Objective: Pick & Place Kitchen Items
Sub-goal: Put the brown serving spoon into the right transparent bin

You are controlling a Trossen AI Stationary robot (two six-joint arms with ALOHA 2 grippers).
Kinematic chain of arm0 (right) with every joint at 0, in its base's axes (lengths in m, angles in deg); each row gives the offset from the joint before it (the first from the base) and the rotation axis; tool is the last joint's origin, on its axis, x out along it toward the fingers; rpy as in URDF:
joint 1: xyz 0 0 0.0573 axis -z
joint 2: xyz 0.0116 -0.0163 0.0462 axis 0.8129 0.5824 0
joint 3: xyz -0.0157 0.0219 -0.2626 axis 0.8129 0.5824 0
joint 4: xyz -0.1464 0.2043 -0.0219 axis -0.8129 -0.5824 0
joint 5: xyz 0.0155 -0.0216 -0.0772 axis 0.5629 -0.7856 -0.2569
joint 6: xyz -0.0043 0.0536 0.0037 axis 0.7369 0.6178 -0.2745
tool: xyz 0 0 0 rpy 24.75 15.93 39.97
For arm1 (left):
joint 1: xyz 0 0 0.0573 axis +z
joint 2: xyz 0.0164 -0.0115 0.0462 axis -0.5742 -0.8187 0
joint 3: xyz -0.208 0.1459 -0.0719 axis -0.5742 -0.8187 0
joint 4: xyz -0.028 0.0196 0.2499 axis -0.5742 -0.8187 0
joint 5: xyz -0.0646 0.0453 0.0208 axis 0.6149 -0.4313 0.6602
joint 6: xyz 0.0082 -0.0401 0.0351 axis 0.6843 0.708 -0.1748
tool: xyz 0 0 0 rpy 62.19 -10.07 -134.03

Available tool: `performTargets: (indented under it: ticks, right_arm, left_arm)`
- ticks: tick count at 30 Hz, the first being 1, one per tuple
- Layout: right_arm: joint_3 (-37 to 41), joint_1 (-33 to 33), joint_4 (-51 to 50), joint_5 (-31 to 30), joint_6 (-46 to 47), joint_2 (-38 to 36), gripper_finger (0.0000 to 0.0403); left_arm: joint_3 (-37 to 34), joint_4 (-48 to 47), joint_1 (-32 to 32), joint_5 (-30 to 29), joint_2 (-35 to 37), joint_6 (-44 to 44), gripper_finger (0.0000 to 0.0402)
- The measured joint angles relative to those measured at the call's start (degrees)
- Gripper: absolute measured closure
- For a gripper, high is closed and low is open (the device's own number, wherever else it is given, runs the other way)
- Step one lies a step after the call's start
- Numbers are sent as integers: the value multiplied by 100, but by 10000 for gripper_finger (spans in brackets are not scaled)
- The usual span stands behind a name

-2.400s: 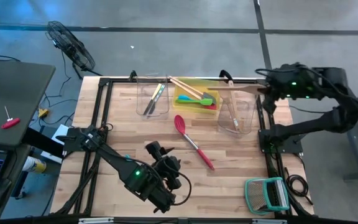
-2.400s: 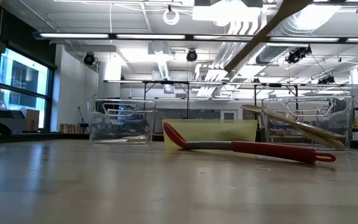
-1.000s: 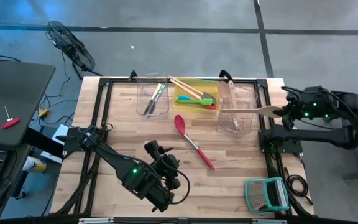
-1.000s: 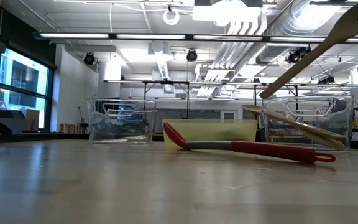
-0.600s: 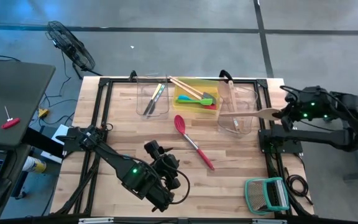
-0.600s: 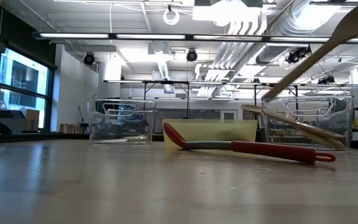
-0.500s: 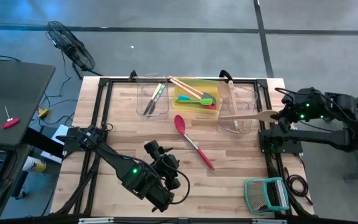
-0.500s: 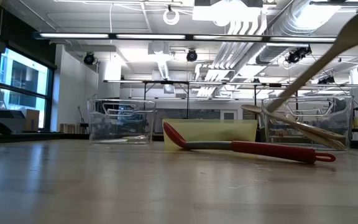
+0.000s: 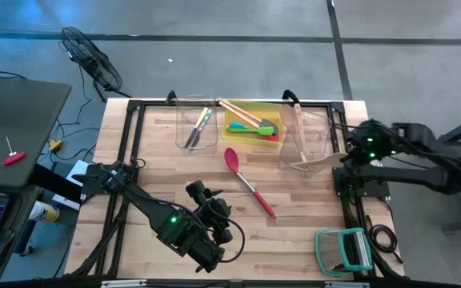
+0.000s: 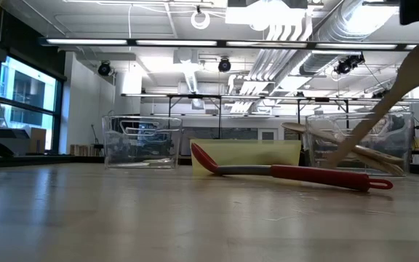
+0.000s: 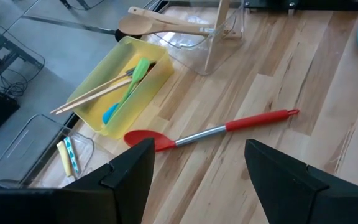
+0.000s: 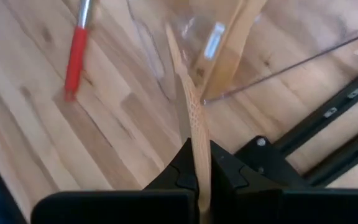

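Note:
My right gripper [image 9: 357,152] is shut on a pale wooden spoon [image 9: 317,162] at the table's right side. The spoon slants down toward the near left corner of the right clear bin [image 9: 306,144]. A second wooden spoon [image 9: 297,126] leans in that bin, its end over the far rim. A red spatula [image 9: 249,182] lies flat on the table's middle. My left gripper [image 11: 197,180] hangs open above the table's near middle, with the red spatula [image 11: 210,130] ahead of it. My right gripper pinches the wooden spoon's wide end [image 12: 197,146] between its two fingers, the blade edge-on between them. The fingers slant down from the table's right and lie along the spoon. The handle [image 10: 369,120] slopes down to the clear bin; I cannot tell whether its free end touches anything.
A yellow bin [image 9: 253,124] with green and blue utensils and wooden sticks stands at the far middle. A clear bin [image 9: 198,126] with cutlery is to its left. A green-framed wire rack [image 9: 344,250] sits at the near right corner. Black frame rails run along the table's sides.
My right gripper has sunk, moved a little toward the table's near edge, and tipped further down. The wooden spoon, which hung nearly level above the right clear bin, now slants with its free end low at the bin's near left corner.

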Motion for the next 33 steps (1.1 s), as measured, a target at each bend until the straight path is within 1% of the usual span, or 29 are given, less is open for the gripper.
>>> performTargets:
  ticks: [3,7,13,18,22,28,31,33]
  right_arm:
    - [12,-1,-27,22,-225,476,399]
    - [14,-1,-45,-121,-547,1077,399]
    - [16,2,-82,-674,-1035,1860,399]
    - [10,4,-88,-1246,-1372,2326,399]
    - [-139,6,-83,-1545,-1674,2587,399]
    - [-432,7,-114,-2397,-2334,2783,399]
    - [-539,4,-116,-2441,-2448,2807,399]
    - [-661,-29,-104,-2234,-2385,2805,399]
  left_arm:
    - [0,24,1,0,0,0,160]
    - [0,136,1,0,0,0,160]
    - [0,161,-1,35,0,0,160]
    - [0,238,-1,163,0,-34,160]
    - [0,294,-3,168,0,-143,160]
    - [0,292,-3,168,0,-153,160]
    - [0,278,-3,168,0,-153,160]
    - [0,239,-1,168,0,-153,160]
